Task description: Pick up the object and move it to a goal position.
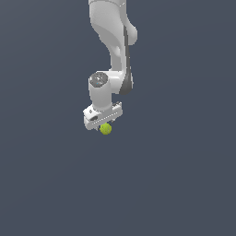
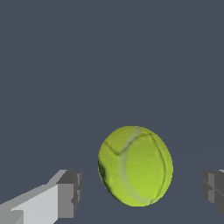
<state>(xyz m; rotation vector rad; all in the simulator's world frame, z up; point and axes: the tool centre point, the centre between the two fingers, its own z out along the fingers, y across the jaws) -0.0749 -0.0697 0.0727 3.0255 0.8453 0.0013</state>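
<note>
Ball first: the small, round yellow-green ball (image 1: 106, 129) with pale curved seams sits just beneath the white robot gripper (image 1: 102, 123) in the exterior view. In the wrist view you see the ball (image 2: 135, 166) between the two dark grey fingertips (image 2: 70, 192), with clear gaps on either side, so the jaws stand open and touch nothing. Around it lies the plain dark blue-grey ground (image 1: 184, 184).

A bare simulated workspace, not a furnished room: a flat, uniform slate-grey surface (image 1: 184, 184) is filling both views, and the white arm (image 1: 113, 50) is showing smooth, untextured, computer-rendered shading.
</note>
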